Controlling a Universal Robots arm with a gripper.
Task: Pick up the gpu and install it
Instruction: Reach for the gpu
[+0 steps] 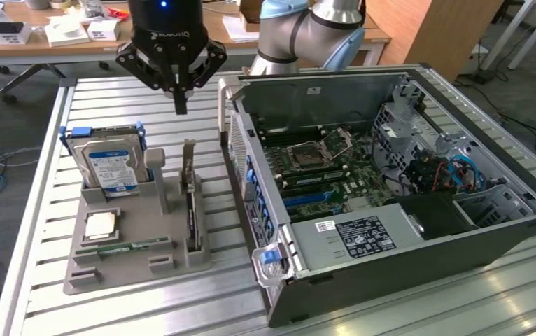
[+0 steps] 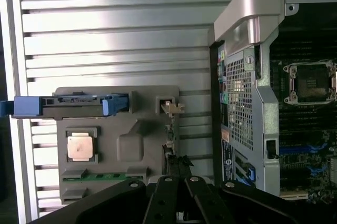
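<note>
The gpu (image 1: 190,199) stands on its long edge in a slot of the grey holder tray (image 1: 91,276), its pale bracket end pointing up at the far side. In the wrist view the gpu (image 2: 169,145) is a thin dark strip with the bracket on its far end. My black gripper (image 1: 180,105) hangs shut and empty in the air above the far end of the card, apart from it. The gripper (image 2: 179,211) and its linkages lie over the card's near end in the wrist view.
An open computer case (image 1: 492,231) lies at the exterior view's right of the tray, with its motherboard (image 1: 310,175) exposed. The tray also holds a blue-labelled hard drive (image 1: 109,164), a CPU (image 1: 100,224) and a RAM stick (image 1: 123,246). All rest on a slatted metal table (image 1: 119,98).
</note>
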